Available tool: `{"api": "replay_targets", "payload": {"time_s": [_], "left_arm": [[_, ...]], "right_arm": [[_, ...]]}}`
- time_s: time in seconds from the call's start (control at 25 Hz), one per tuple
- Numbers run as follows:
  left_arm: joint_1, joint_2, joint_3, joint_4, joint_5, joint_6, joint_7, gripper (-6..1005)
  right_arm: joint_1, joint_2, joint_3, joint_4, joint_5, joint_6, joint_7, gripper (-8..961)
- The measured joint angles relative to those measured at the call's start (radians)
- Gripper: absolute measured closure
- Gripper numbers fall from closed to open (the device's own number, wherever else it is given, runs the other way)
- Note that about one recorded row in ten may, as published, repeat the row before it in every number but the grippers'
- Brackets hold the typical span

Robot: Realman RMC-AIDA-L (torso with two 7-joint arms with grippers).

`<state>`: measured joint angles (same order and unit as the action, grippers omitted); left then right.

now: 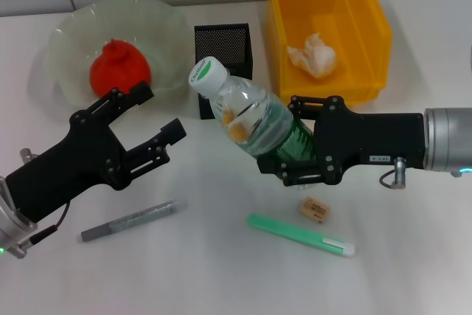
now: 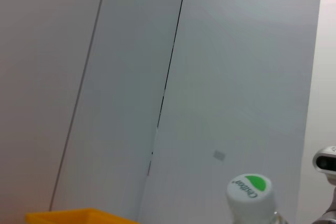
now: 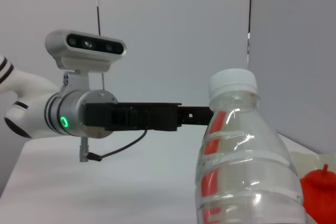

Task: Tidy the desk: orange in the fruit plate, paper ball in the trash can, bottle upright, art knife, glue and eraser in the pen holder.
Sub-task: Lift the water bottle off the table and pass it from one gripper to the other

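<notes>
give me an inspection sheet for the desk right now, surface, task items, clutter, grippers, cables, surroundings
Surface: white table, no spills seen.
Job's things: fruit plate with a pomegranate in it; paper ball in the trash can; bottle tilted, held off the table; eraser, green art knife and grey glue stick lie on the table; pen holder behind the bottle.
Clutter: nothing seen.
Grippers: right gripper shut on the bottle's body; left gripper open, beside the cap.
Cables: thin lead at each wrist, clear of items.
Surroundings: grey panelled wall behind.
</notes>
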<state>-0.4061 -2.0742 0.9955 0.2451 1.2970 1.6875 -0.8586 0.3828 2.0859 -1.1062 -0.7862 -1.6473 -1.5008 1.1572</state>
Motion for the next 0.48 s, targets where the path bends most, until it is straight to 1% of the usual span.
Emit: {"api": "replay_targets", "payload": {"time_s": [0.12,0.2,0.36,0.48], "left_arm": [[-0.006,-0.002,0.001,-0.005,0.0,0.001,-0.006,171],[-0.018,-0.004,-0.002,-0.025,-0.001,0.001,-0.01,171],[-0.029,-0.004,-0.004,-0.042,-0.008,0.003,-0.013,172],[-0.038,-0.004,-0.004,-0.054,-0.017,0.004,-0.022,172]], "right_arm": [[0.008,0.0,0.0,0.017,0.0,0.008,-0.015,165],[0.03,0.001,0.0,0.052,0.001,0.017,-0.03,165],[0.053,0.001,0.0,0.082,0.001,0.02,-0.044,164],[0.064,0.001,-0.006,0.089,0.001,0.022,-0.048,163]]}}
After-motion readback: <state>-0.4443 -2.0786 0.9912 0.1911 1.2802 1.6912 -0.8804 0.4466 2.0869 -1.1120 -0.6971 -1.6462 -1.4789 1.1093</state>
